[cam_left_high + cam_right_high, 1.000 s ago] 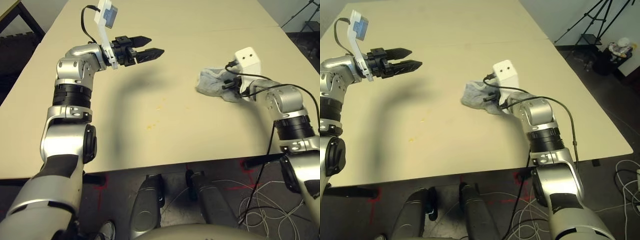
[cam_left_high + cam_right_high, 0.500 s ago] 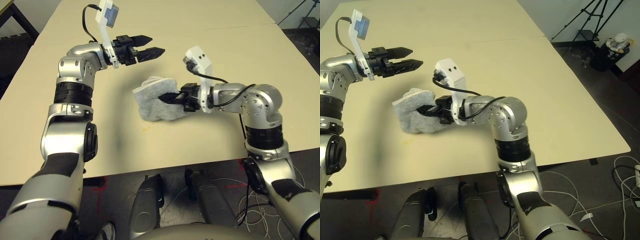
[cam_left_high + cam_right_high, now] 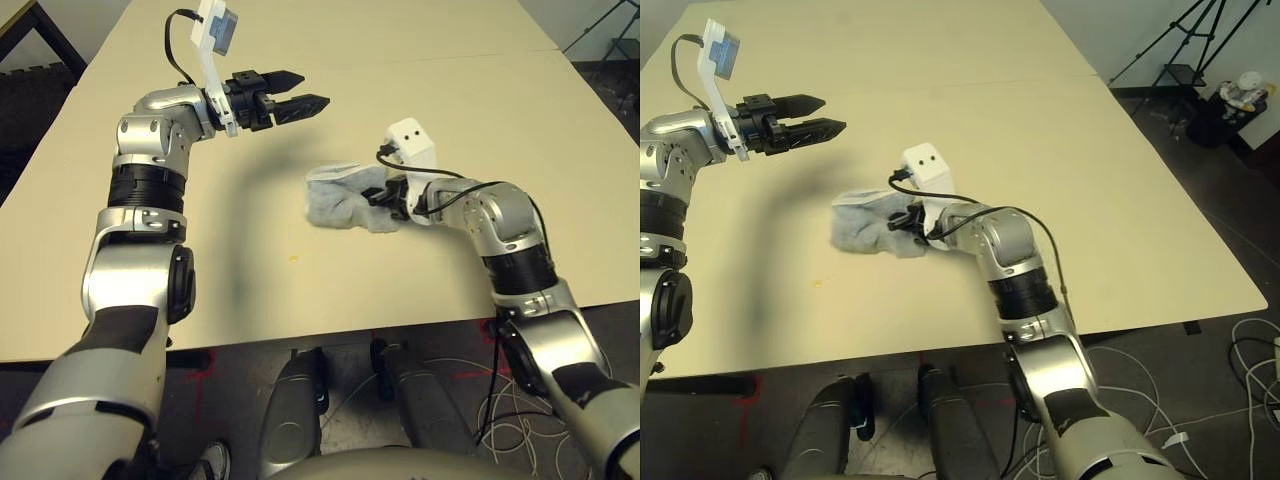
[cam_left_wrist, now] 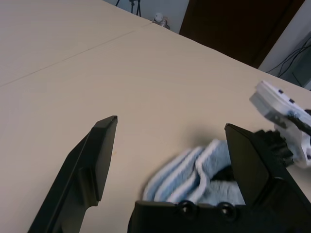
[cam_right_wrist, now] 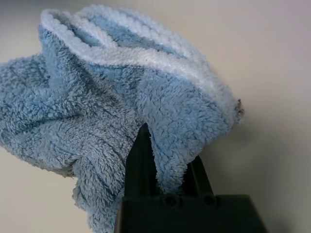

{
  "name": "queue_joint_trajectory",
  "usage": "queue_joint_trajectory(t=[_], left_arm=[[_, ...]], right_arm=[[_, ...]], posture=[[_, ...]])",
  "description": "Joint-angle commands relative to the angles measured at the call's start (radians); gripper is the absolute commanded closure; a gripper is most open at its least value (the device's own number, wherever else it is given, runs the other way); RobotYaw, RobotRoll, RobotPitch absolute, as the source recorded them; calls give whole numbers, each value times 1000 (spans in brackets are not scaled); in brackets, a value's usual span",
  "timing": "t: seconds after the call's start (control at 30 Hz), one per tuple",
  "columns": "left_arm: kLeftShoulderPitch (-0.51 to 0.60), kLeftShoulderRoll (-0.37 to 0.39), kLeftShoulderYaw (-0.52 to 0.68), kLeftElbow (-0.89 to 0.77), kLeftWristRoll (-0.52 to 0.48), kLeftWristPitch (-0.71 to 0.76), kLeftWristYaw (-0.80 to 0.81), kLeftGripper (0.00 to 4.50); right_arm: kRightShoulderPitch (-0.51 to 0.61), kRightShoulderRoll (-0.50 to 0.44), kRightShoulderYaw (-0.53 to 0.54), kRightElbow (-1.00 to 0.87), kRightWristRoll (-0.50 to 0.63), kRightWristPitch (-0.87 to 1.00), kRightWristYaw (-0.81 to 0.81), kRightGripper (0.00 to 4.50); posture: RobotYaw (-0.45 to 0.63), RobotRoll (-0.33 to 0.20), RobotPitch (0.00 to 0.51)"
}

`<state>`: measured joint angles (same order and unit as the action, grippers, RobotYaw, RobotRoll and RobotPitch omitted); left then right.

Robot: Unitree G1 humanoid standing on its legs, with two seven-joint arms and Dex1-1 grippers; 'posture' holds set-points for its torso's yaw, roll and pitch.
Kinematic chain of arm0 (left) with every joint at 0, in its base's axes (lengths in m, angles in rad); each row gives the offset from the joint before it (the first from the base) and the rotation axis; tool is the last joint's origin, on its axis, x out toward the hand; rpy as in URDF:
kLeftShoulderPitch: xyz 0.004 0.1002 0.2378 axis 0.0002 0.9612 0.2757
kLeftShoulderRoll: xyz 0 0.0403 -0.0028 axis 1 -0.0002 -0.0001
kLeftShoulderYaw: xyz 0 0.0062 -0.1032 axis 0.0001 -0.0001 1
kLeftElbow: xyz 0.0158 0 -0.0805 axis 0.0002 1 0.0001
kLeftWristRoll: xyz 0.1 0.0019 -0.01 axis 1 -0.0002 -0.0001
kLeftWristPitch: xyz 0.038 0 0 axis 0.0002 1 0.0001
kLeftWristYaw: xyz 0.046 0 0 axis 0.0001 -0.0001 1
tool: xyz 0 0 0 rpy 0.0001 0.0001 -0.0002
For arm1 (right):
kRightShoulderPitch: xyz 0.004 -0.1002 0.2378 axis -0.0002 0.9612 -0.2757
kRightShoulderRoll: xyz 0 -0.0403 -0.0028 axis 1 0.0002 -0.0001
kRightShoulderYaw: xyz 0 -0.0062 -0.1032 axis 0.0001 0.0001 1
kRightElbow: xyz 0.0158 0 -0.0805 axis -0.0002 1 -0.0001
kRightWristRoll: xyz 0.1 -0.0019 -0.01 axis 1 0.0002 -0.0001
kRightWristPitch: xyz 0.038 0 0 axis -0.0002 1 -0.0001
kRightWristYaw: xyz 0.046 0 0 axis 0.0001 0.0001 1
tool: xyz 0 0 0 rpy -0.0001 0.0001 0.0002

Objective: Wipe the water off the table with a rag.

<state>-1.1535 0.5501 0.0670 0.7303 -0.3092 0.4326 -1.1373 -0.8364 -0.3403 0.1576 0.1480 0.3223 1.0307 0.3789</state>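
The light grey-blue rag lies bunched on the pale table, a little right of centre. My right gripper is shut on the rag's right side, and a fold of the rag is pinched between its black fingers. A tiny yellowish speck of water sits on the table in front of the rag, to its left. My left gripper hovers open above the table behind and left of the rag, holding nothing. The left wrist view looks out across the table, with the rag low between its fingers.
A thin seam line crosses the tabletop behind both arms. The front table edge runs just ahead of my body. Off the right side stand a tripod and loose cables on the floor.
My right gripper dragged the rag from the right side leftward across the yellowish specks, then back a little to the right. Fewer specks show now. The left arm has stayed still.
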Motion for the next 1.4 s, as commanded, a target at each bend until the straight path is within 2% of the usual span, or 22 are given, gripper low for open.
queue_joint_trajectory(t=[0.03,0.23,0.37,0.53,0.63,0.8,1.0,1.4], left_arm=[[-10,2,-8,21,16,-12,-5,0],[-28,-3,-2,62,22,-39,6,0],[-27,-2,35,92,18,-86,67,0],[-12,9,147,172,26,-277,343,0],[35,26,202,205,38,-388,493,0],[114,50,235,257,64,-501,619,0],[181,60,241,303,80,-561,662,0],[217,63,245,350,92,-624,711,0]], right_arm=[[15,-70,-24,57,-62,-47,0,4486],[-20,-146,-90,182,-115,-128,-25,4486],[-49,-165,-128,269,-140,-178,-41,4486],[-75,-168,-236,378,-152,-271,-126,4486],[-74,-177,-302,431,-151,-314,-181,4486],[-60,-184,-365,478,-150,-358,-232,4486],[-39,-136,-372,430,-133,-317,-236,4486],[-35,-55,-372,368,-131,-273,-237,4486]], posture=[[-48,0,217],[-60,0,217],[-64,0,216],[-58,0,214],[-44,0,212],[-36,0,210],[-37,0,208],[-26,0,203]])
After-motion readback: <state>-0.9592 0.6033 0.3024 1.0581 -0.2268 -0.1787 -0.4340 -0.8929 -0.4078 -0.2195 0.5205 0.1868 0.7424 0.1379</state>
